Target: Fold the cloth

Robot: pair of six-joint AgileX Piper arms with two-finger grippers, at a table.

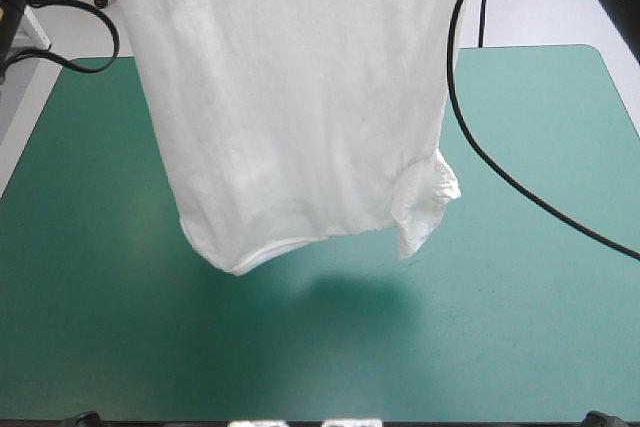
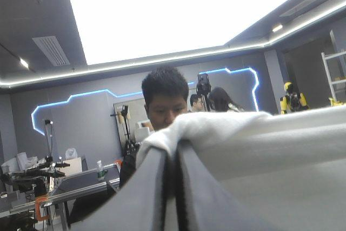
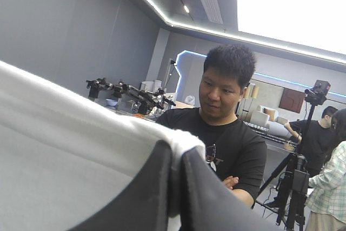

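Note:
The white T-shirt (image 1: 290, 97) hangs spread in the air over the table, held by its upper edge at two corners. Its lower edge dangles above the table's middle, and a crumpled sleeve (image 1: 425, 202) droops at its right side. In the left wrist view my left gripper (image 2: 174, 147) is shut on the T-shirt (image 2: 259, 150), which bunches over the fingertips and stretches away to one side. In the right wrist view my right gripper (image 3: 175, 152) is likewise shut on the T-shirt (image 3: 65, 155). Both grippers lie beyond the high view's upper edge.
The teal-green cover (image 1: 520, 297) lies below the hanging shirt, with the shirt's shadow (image 1: 350, 292) on it near the middle front. Both arms are raised high, so the wrist views look level into the room.

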